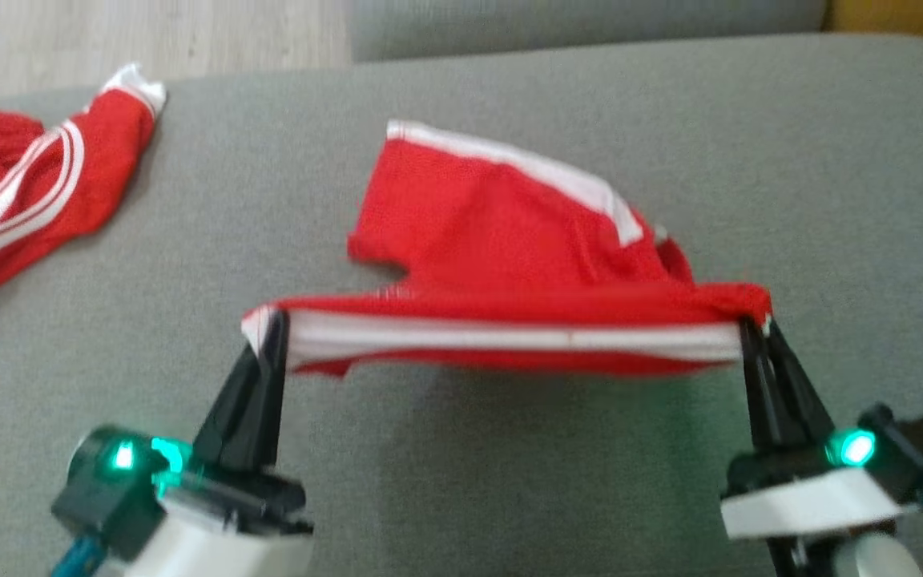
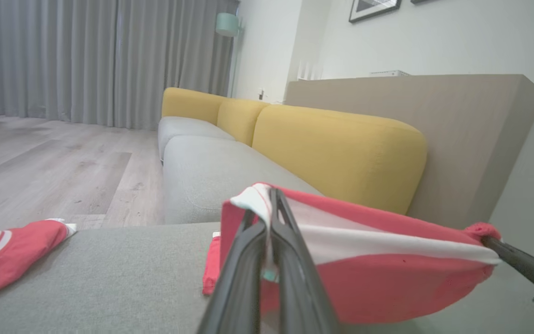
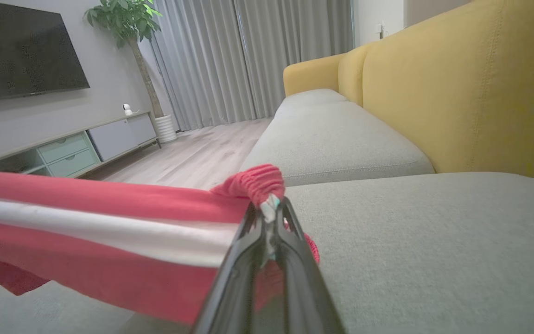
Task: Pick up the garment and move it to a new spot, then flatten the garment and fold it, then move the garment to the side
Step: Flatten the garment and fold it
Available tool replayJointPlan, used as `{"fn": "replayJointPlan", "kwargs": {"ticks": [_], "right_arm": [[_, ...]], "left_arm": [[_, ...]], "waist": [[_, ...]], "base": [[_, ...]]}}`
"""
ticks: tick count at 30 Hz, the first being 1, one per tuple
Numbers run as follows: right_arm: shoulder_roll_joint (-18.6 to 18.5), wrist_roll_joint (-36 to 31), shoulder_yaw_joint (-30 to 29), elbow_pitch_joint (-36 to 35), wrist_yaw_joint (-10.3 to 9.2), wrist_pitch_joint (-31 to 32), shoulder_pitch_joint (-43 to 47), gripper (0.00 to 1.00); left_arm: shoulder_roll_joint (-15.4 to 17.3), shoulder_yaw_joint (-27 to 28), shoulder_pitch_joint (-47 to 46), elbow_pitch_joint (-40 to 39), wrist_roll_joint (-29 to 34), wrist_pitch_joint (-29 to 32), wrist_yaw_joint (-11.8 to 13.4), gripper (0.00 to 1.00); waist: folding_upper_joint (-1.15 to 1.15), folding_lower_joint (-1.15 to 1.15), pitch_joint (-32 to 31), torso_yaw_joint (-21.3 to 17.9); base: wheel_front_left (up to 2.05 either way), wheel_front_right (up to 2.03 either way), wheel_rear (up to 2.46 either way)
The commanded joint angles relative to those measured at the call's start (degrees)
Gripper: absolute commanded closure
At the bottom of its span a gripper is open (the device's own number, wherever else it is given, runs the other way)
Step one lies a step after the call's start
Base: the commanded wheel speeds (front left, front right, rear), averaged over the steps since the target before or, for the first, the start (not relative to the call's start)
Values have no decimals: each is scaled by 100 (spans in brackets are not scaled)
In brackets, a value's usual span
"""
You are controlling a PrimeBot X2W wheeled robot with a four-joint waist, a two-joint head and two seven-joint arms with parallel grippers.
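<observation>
A red garment [image 1: 501,240] with white stripes is stretched in the air above the grey sofa cushion [image 1: 509,481]. My left gripper [image 1: 269,320] is shut on its left corner, and my right gripper [image 1: 754,320] is shut on its right corner. The near edge runs taut between them; the far part droops onto the cushion. In the left wrist view the garment [image 2: 378,269] spreads to the right of my left gripper [image 2: 271,197]. The right wrist view has the garment [image 3: 109,232] stretching left from my right gripper [image 3: 270,206].
A second red garment [image 1: 21,192] with white stripes lies crumpled at the far left of the cushion. Yellow sofa backrests [image 2: 336,153] stand behind the seat. Wooden floor [image 1: 109,40] lies past the cushion's far edge.
</observation>
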Motion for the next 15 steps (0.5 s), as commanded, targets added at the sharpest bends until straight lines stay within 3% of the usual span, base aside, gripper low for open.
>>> {"fn": "replayJointPlan", "kwargs": {"ticks": [1, 7, 15], "right_arm": [[-25, -58, 55, -380, 21, 117, 31, 100], [-25, -64, 31, -892, 21, 511, 460, 100], [-25, 231, 35, -377, 21, 446, 124, 100]], "left_arm": [[216, 233, -74, -346, 85, 66, 102, 100], [269, 49, 238, -665, 79, 377, 203, 100], [145, -90, -653, 298, 66, 376, -157, 100]], "waist": [[0, 2, -130, -60], [0, 2, -80, -88], [0, 2, 342, -85]], "base": [[0, 0, 0], [0, 0, 0], [0, 0, 0]]}}
